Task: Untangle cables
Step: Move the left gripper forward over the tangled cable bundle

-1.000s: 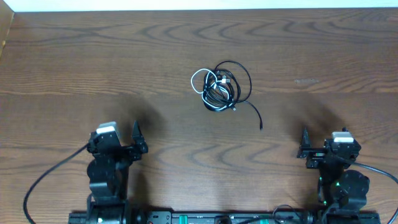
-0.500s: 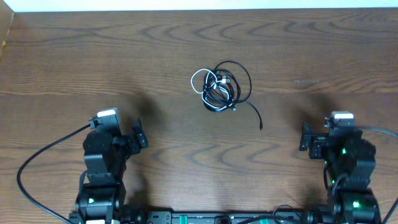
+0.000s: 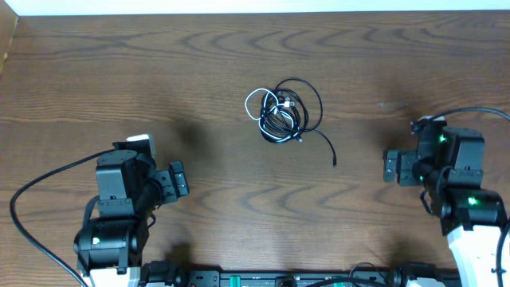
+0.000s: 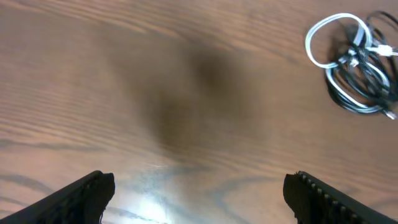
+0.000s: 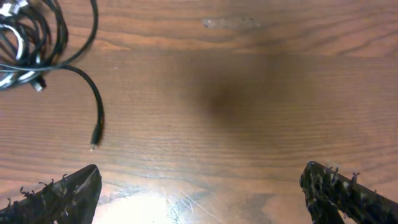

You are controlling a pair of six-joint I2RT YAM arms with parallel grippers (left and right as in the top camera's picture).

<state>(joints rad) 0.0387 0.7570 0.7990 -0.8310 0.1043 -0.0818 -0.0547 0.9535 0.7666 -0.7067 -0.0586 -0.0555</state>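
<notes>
Both my arms turned, left gripper [image 3: 177, 181] and right gripper [image 3: 393, 167] wide, empty, tangled black-and-white thin cables [image 3: 283, 112] ahead between them, on brown wooden surface [image 3: 414, 64]

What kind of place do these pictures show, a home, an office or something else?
Probably a robot test bench in a lab: a wooden table carries a tangle of cables, with the left arm and right arm standing at its near edge.

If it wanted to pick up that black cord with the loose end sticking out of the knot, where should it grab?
Probably the loose tail of the black cord, just behind its plug end, taken from above by the right hand. That stretch lies flat and alone, clear of the tangle, on the right hand's side.
</notes>
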